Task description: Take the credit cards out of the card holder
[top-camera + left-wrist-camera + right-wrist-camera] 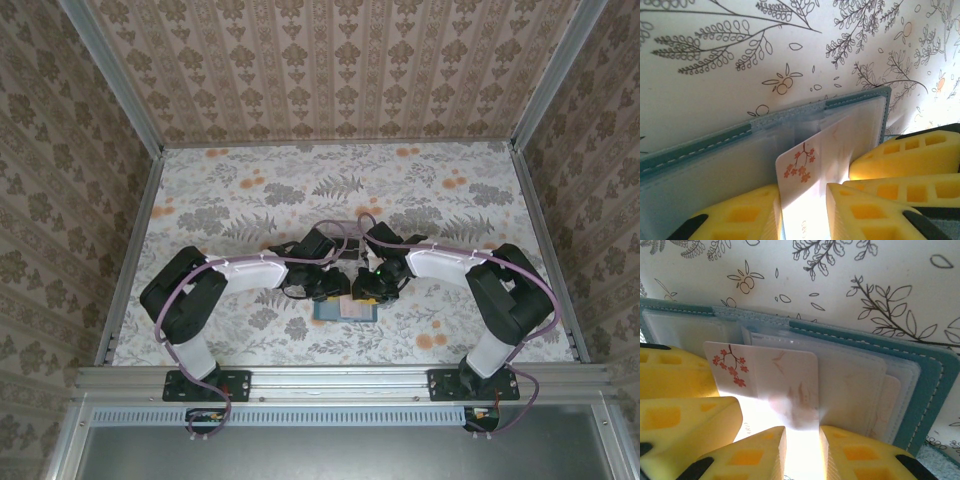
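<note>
Though left jaws and right jaws each stand narrowly parted over one pale blossom-printed credit card (802, 175), I cannot tell whether either clamps it; just beyond lies the opened card holder (710, 167), flat on the tabletop (715, 95).

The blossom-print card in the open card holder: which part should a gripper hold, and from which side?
Pinch the blossom-print card on its bare projecting end, across the two flat faces, since it is too thin to hold by the edges. It sticks out of the card holder toward the wrist camera, so come from that near side and, probably, pull straight back.
</note>
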Available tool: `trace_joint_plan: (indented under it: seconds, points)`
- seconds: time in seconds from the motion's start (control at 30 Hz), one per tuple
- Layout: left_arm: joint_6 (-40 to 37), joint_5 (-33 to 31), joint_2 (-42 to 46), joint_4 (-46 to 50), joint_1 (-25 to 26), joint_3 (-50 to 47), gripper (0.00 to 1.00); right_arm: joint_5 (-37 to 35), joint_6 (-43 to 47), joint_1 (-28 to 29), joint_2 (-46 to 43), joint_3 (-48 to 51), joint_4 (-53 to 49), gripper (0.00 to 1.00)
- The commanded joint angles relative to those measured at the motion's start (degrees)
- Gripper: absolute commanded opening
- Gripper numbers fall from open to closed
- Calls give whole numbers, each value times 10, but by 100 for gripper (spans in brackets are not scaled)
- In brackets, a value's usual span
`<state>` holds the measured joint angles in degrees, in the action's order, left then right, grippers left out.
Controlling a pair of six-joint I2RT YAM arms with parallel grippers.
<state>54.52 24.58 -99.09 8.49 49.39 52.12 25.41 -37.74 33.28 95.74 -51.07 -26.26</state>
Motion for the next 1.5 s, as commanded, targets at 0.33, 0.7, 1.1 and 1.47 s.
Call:
trace_joint_plan:
  seconds: [0.33,0.7,1.1,1.47]
  points:
    - [-4,2,16,21,-5,-3,12,-18,6,3,11,2,-18,26]
    - [-42,-36,42,107,-10,13,8,-53,20,3,-3,-9,-62,31]
    - [-113,-47,39,226,-14,80,5,-49,24,4,-36,-26,-81,33]
    - [-133,-104,-45,339,33,193,8,-50,27,4,-40,-23,-84,33]
